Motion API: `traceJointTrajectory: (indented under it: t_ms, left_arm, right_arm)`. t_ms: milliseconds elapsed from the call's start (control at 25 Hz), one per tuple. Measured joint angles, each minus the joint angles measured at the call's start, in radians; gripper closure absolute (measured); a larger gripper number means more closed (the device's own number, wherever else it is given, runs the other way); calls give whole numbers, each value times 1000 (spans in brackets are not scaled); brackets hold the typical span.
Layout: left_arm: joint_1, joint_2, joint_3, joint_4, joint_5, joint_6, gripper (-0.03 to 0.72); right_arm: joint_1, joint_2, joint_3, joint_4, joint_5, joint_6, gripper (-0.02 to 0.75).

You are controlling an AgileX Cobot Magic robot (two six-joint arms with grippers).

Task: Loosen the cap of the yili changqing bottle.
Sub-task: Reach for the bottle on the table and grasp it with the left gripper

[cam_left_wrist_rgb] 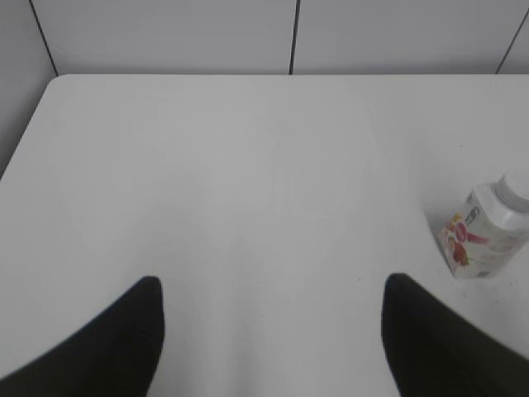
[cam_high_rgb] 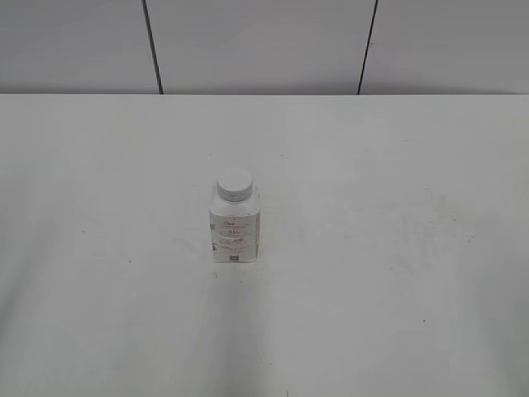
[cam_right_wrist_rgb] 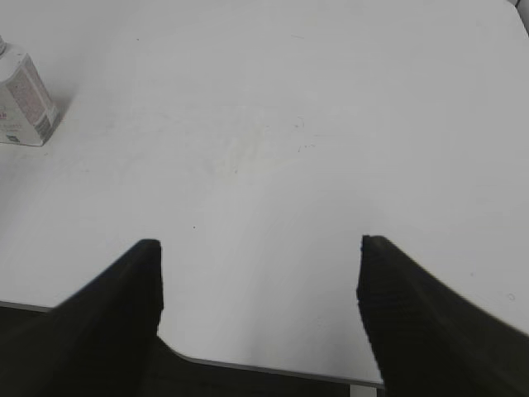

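Note:
The yili changqing bottle (cam_high_rgb: pixel 235 227), small, white and squarish with a pale pink-printed label, stands upright near the middle of the white table (cam_high_rgb: pixel 397 165). Its round white cap (cam_high_rgb: pixel 234 185) sits on the neck. In the left wrist view the bottle (cam_left_wrist_rgb: pixel 483 231) is at the far right edge, well ahead and right of my left gripper (cam_left_wrist_rgb: pixel 273 285), which is open and empty. The right wrist view catches the bottle (cam_right_wrist_rgb: pixel 25 103) at the top left corner, its cap cut off. My right gripper (cam_right_wrist_rgb: pixel 259 248) is open with nothing between its black fingers. Neither gripper shows in the exterior view.
A grey panelled wall (cam_high_rgb: pixel 264 45) runs behind the table's far edge. The table's near edge (cam_right_wrist_rgb: pixel 273 368) lies just under my right gripper. The left rear corner of the table (cam_left_wrist_rgb: pixel 58 83) shows in the left wrist view.

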Motion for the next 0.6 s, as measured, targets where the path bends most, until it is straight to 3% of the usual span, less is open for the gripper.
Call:
traceJointTrajectory:
  t_ms: [600]
  left_arm:
    - [0,602,31,-17,-735,5,186]
  right_arm:
    - [0,0,0,0,0,0,160]
